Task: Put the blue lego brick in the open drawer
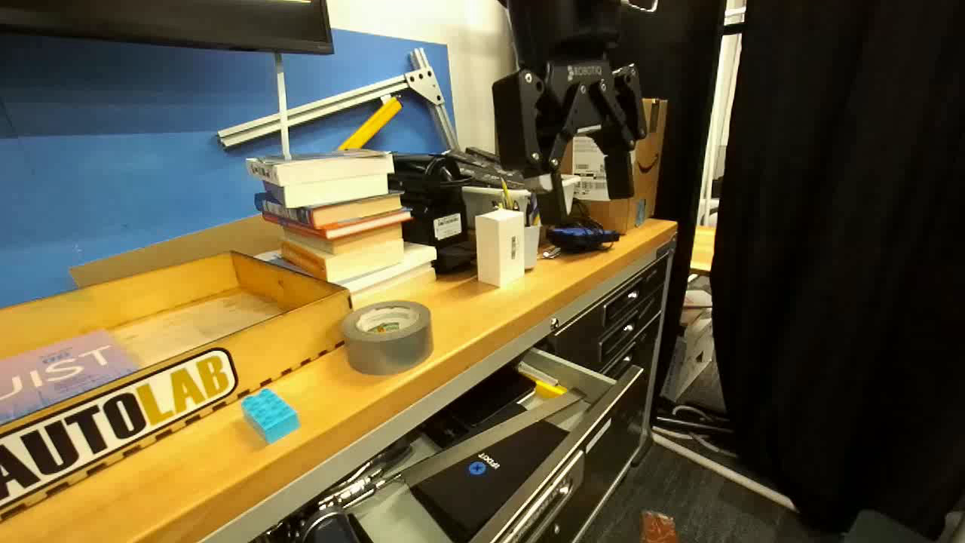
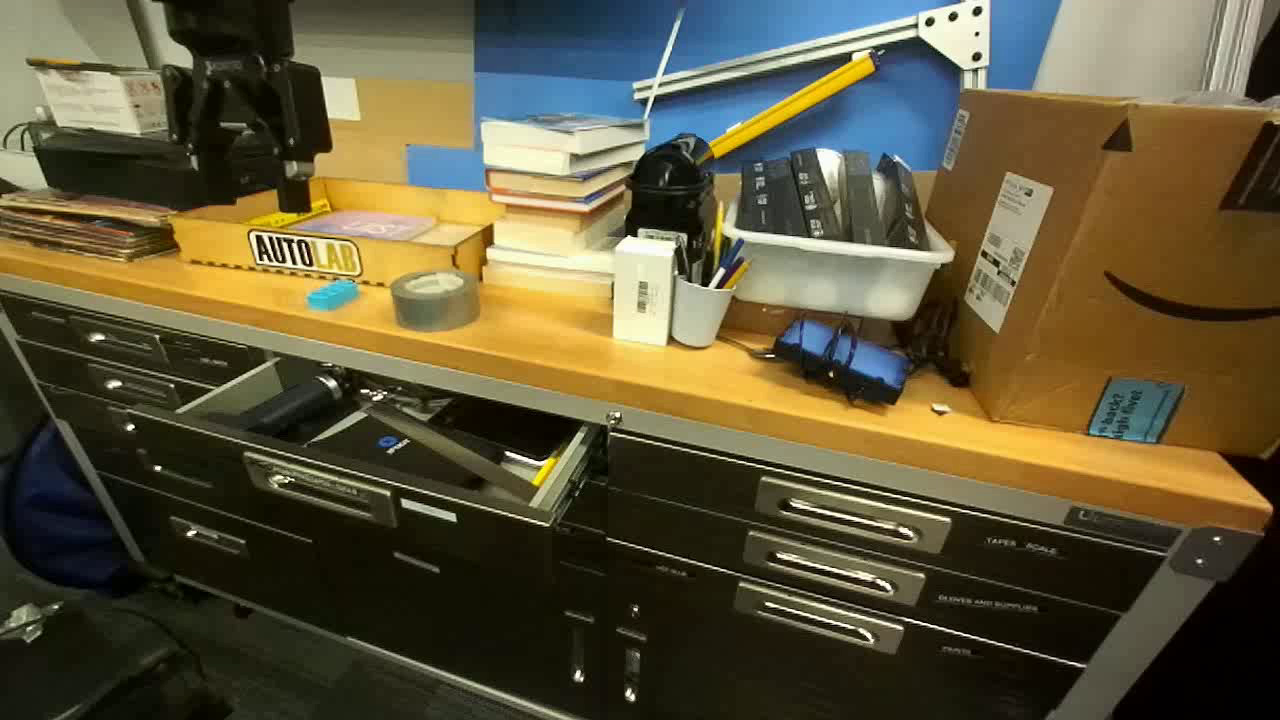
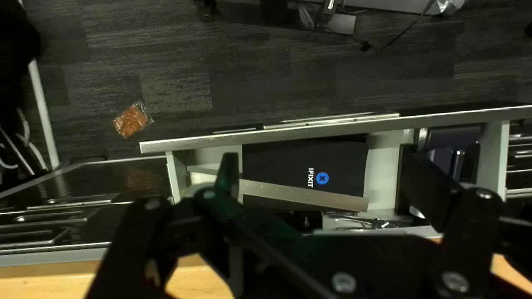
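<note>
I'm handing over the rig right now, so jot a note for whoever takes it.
Gripper: open, raised, holding nothing.
Blue lego brick: on the wooden worktop, in front of the AUTOLAB tray.
Open drawer: pulled out below the worktop, black IFIXIT item inside.
Done: drawer stands open; brick not yet picked up.
Left: grasp the brick, carry it over the drawer, release it inside.

The blue lego brick point(image 1: 270, 415), bright cyan and rectangular, is set studs up on the wooden worktop point(image 1: 460, 317) near its front edge. The open drawer point(image 3: 381, 176) is slid out below the worktop; its dark front is topped by a silver rail, its pale interior partly filled.
</note>
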